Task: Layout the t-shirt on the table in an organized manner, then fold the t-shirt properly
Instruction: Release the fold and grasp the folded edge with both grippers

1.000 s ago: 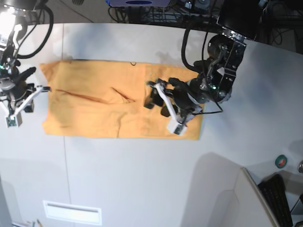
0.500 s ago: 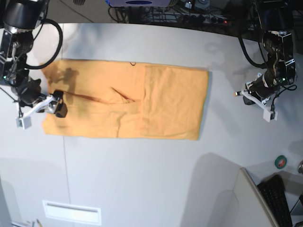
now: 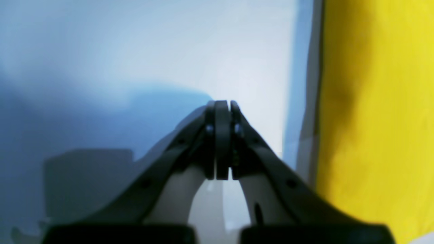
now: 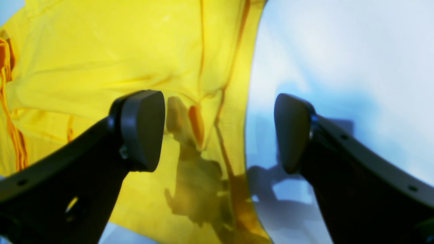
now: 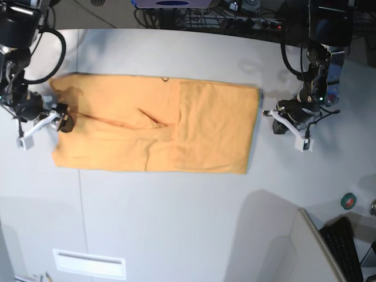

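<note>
The orange-yellow t-shirt [image 5: 155,123] lies flat on the white table [image 5: 176,223] as a long, folded rectangle, with a crease near its middle. My right gripper [image 5: 56,124] stands open at the shirt's left edge. In the right wrist view the right gripper [image 4: 217,130] has one finger [image 4: 142,128] above the t-shirt [image 4: 101,67] and the other above the bare table [image 4: 339,51]. My left gripper [image 5: 280,128] is shut with nothing in it, just off the shirt's right edge. The left wrist view shows the left gripper [image 3: 222,103] over the table [image 3: 135,51], the t-shirt [image 3: 373,118] beside it.
A thin seam line [image 5: 80,194] runs across the table on the left. A small green and red round thing [image 5: 348,201], a black keyboard [image 5: 343,249] and a grey panel [image 5: 276,241] sit at the bottom right. Cables [image 5: 235,14] crowd the far edge.
My left arm drew back off the shirt's right part, shut its jaws, then came in close to the right edge. My right gripper opened and moved onto the shirt's left edge.
</note>
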Robot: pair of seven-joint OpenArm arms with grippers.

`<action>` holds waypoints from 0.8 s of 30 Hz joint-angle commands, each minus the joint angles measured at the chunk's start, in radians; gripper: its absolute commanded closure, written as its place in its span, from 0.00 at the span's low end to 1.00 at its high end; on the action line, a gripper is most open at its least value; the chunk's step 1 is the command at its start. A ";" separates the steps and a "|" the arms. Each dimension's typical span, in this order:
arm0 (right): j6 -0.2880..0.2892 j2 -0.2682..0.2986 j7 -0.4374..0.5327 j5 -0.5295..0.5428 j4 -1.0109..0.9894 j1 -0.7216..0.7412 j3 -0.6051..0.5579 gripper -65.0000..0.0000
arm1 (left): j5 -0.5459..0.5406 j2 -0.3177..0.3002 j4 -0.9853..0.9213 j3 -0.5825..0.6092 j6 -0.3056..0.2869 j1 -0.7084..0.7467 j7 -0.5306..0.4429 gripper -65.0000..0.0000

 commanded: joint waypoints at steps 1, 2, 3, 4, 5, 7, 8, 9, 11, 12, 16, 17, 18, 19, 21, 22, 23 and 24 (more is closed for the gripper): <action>0.013 0.010 0.012 0.018 0.013 0.005 0.002 0.31 | -0.004 -0.002 -0.001 0.014 -0.002 -0.019 -0.002 1.00; 0.014 0.008 0.012 0.018 0.013 0.002 0.002 0.31 | -0.004 0.006 -0.009 0.022 -0.002 -0.030 -0.002 1.00; 0.014 0.005 0.012 0.018 0.013 0.002 0.000 0.31 | -0.004 0.012 -0.014 0.026 -0.002 -0.036 -0.002 1.00; 0.014 -0.010 0.010 0.018 0.013 -0.004 -0.001 0.31 | -0.004 0.017 -0.014 0.031 -0.002 -0.045 -0.002 1.00; 0.019 -0.020 0.010 0.019 0.018 -0.013 -0.006 0.31 | -0.004 0.018 -0.014 0.032 -0.002 -0.050 -0.002 1.00; 0.054 -0.030 0.010 0.022 0.024 -0.024 -0.030 0.31 | -0.004 0.030 -0.014 0.032 -0.002 -0.056 -0.002 1.00; 0.068 -0.033 0.010 0.022 0.024 -0.025 -0.044 0.31 | -0.004 0.037 -0.014 0.032 -0.002 -0.056 -0.002 1.00; 0.076 -0.035 0.010 0.022 0.021 -0.025 -0.055 0.31 | -0.004 0.041 -0.014 0.032 -0.002 -0.058 -0.002 1.00; 0.080 -0.035 0.010 0.022 0.016 -0.024 -0.067 0.31 | -0.002 0.046 -0.015 0.032 -0.002 -0.072 -0.002 1.00; 0.082 -0.037 0.010 0.024 0.016 -0.022 -0.067 0.31 | -0.002 0.047 -0.015 0.032 -0.002 -0.075 -0.002 1.00; 0.082 -0.052 0.016 0.024 0.015 -0.015 -0.060 0.31 | 0.018 0.072 -0.020 0.032 -0.002 -0.082 0.000 1.00; 0.082 -0.052 0.018 0.024 0.015 -0.009 -0.060 0.31 | 0.044 0.075 -0.021 0.032 -0.002 -0.088 0.000 1.00; 0.082 -0.052 0.018 0.024 0.013 -0.002 -0.060 0.32 | 0.079 0.078 -0.023 0.032 -0.002 -0.090 0.000 1.00; 0.082 -0.052 0.018 0.024 0.010 0.001 -0.060 0.33 | 0.117 0.092 -0.023 0.032 -0.002 -0.090 0.000 1.00; 0.082 -0.052 0.021 0.021 -0.020 0.013 -0.060 0.42 | 0.193 0.115 -0.023 0.032 -0.002 -0.092 0.000 1.00; 0.082 -0.050 0.024 0.021 -0.043 0.031 -0.060 0.50 | 0.225 0.123 -0.023 0.031 -0.002 -0.092 0.000 1.00; 0.082 -0.050 0.033 0.021 -0.074 0.045 -0.060 0.59 | 0.246 0.133 -0.023 0.031 -0.002 -0.092 0.000 1.00; 0.082 -0.050 0.046 0.021 -0.102 0.057 -0.060 0.68 | 0.265 0.142 -0.023 0.026 -0.002 -0.092 0.000 1.00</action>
